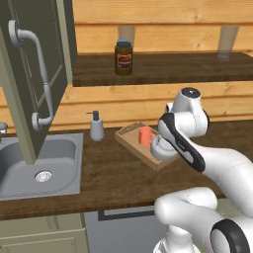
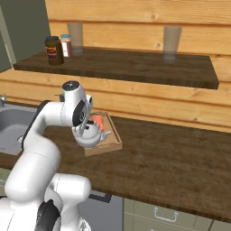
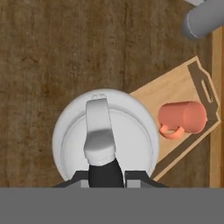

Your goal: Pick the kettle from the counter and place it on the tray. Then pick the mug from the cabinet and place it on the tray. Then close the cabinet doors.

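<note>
Left of the gripper [image 3: 106, 173]: grey sink [image 1: 20, 190] set in the counter [image 1: 113, 178], with an open cabinet door [image 1: 34, 74] hanging over it and a white soap dispenser [image 1: 96, 127] between sink and tray. Gripper is clamped shut on the kettle's black top handle; the kettle [image 3: 106, 140] sits directly under the hand, carried over the near end of the tray [image 3: 186, 89]. The mug [image 3: 181, 118] is already standing on the tray, just beyond and to the right of the kettle as the hand camera sees it, apparently not touching. My read: the kettle-placing step is in hand, odd order given the mug is already there. Next move calls for lowering the kettle square inside the rim, clear of the mug, then releasing; after that the cabinet doors need shutting. Above and behind the hand is a wall shelf [image 2: 135, 67] with a dark labelled jar [image 2: 53, 50], a smaller jar beside it and two glasses further right. Hard to tell: whether the kettle base is already resting on the tray or just above it; from the hand view part of it overhangs the rim. The fingertips are mostly hidden by the handle, the spout shows clearly only from the right base camera, the arm covers much of the tray from the left, and the second cabinet door is out of frame.
</note>
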